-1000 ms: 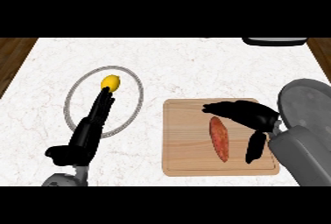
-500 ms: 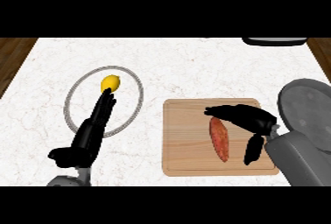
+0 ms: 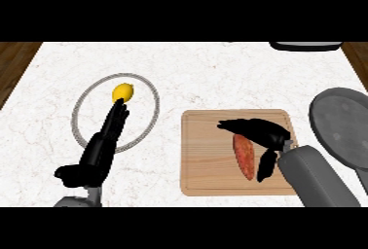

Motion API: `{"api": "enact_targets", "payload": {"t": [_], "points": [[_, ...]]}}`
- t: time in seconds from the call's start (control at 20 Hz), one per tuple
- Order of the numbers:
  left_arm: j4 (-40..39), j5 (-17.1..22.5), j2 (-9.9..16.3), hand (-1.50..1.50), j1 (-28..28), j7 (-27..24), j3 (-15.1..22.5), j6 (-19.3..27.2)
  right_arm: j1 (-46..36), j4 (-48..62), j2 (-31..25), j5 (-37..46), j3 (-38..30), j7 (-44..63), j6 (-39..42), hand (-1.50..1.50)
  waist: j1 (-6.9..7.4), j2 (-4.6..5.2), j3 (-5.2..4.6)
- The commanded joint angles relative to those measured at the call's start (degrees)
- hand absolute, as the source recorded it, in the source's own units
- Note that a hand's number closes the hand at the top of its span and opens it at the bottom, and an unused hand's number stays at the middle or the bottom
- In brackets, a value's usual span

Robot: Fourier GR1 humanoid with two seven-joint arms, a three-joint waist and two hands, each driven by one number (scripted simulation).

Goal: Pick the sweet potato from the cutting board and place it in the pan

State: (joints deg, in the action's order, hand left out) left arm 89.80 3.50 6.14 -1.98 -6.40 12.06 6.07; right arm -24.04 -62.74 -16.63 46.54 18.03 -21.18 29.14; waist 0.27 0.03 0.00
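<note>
Marble counter [image 3: 215,78] carries all. Wooden cutting board [image 3: 208,180] at centre-right. Grey pan [image 3: 343,129] at right edge. Plate [image 3: 151,97] at left, lemon [image 3: 123,91] on it. Right hand [image 3: 260,133] over board, fingers spread around sweet potato [image 3: 244,156], not closed on it. Left hand [image 3: 101,146] with straight fingers, resting over plate.

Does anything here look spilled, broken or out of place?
Nothing stands out. The sweet potato lies whole on the cutting board, the lemon sits on its plate, and the pan is upright at the right.
</note>
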Motion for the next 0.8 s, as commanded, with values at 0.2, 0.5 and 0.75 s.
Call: {"api": "enact_targets", "payload": {"t": [0.2, 0.5, 0.75], "points": [[2.16, -0.75, -0.36, 0.00, 1.38, 1.43, -1.22, -1.93, -4.77, 6.88, 1.89, 4.94, -1.73, -1.43, 1.69, -1.50, 0.10, -0.03, 0.00], [-3.12, -0.37, -0.83, 0.00, -0.29, -2.69, -3.17, -2.98, -3.82, 12.82, 1.08, 11.61, 3.27, -10.51, -7.73, 1.50, 0.08, 0.08, 0.00], [2.26, -1.53, -1.66, 0.00, 0.57, 1.49, -1.89, -1.87, -2.93, 14.85, 3.05, 14.10, 2.40, -11.08, -13.08, 1.50, 0.14, 0.04, 0.01]]}}
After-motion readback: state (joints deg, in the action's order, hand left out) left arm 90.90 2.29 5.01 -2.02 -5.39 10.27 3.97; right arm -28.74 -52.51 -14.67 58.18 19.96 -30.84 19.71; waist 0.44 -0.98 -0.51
